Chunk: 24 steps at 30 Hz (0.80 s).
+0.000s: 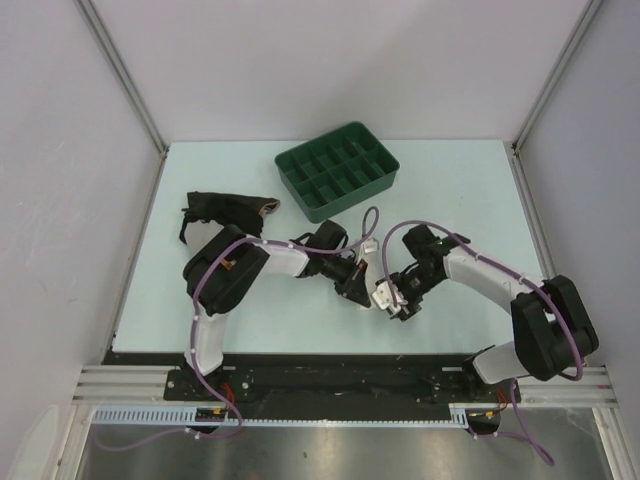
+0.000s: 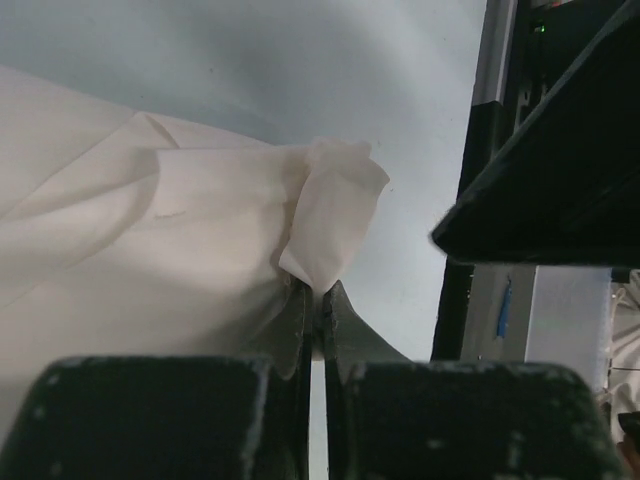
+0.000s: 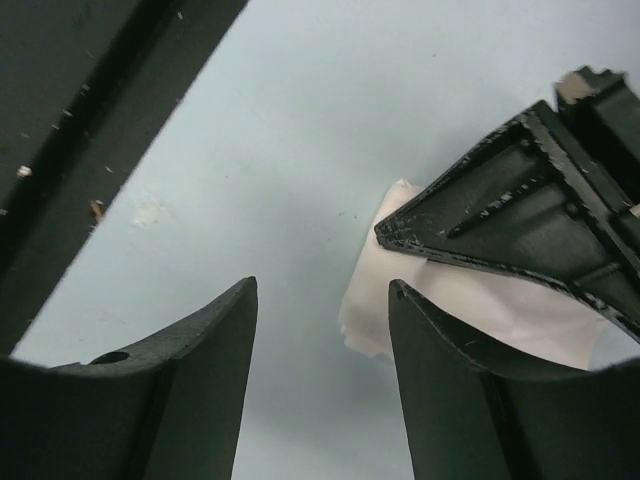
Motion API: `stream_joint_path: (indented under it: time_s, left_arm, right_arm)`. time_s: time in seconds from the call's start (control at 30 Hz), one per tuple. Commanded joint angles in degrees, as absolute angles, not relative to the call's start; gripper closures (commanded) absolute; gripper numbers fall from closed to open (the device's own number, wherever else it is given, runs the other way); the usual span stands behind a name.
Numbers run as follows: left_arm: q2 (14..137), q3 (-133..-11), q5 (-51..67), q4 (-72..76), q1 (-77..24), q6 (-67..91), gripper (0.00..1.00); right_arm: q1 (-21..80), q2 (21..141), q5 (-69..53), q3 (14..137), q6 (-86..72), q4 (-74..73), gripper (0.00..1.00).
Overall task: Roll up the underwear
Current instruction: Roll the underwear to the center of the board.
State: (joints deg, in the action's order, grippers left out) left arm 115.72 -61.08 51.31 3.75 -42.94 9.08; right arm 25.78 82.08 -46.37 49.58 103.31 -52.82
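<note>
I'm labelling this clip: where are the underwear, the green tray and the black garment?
underwear (image 2: 150, 250), left wrist view, flat middle of the cloth.
green tray (image 1: 360, 198), top external view, near outer wall.
black garment (image 1: 225, 208), top external view, its middle.

top: high behind bases, down on whole table | left wrist: very close on underwear | right wrist: close, downward | overlap: probably same underwear corner

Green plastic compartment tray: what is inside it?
From above, the green plastic compartment tray shows only bare green cell floors, with no garment in any cell. Its dividers and near wall hide the lower corners of some cells, so something small lying there cannot be ruled out.
</note>
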Motion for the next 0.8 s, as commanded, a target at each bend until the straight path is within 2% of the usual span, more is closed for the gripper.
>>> stream_joint_path:
  time_s: [0.0, 0.27, 0.37, 0.47, 0.53, 0.7, 0.77]
  left_arm:
    - [118.82, -59.33, 50.71, 2.98, -41.75, 10.72, 1.0]
    - [119.27, -57.57, 50.72, 8.08, -41.13, 14.06, 1.0]
    - [117.95, -56.69, 49.4, 10.8, -40.96, 15.82, 0.96]
    - [115.67, -55.02, 48.26, 15.36, -40.61, 18.62, 0.87]
    - [113.74, -52.66, 47.47, 18.79, -40.26, 21.69, 0.75]
    - [101.62, -42.05, 41.25, 33.12, -38.94, 25.75, 0.52]
    - [94.97, -38.69, 38.86, 36.12, -38.59, 24.44, 0.49]
  right_arm:
    - [29.35, 81.56, -38.33, 46.85, 100.2, -37.02, 0.41]
    - [32.95, 84.9, -31.04, 42.1, 98.18, -27.69, 0.43]
    - [33.48, 86.66, -29.71, 41.84, 97.47, -26.81, 0.49]
    - [34.01, 88.15, -28.83, 41.84, 95.98, -26.28, 0.62]
    - [34.28, 89.12, -28.3, 41.84, 95.19, -26.01, 0.74]
    - [33.67, 90.0, -30.05, 43.5, 92.9, -29.96, 0.85]
    - [32.96, 90.52, -33.13, 46.21, 92.29, -34.95, 0.87]
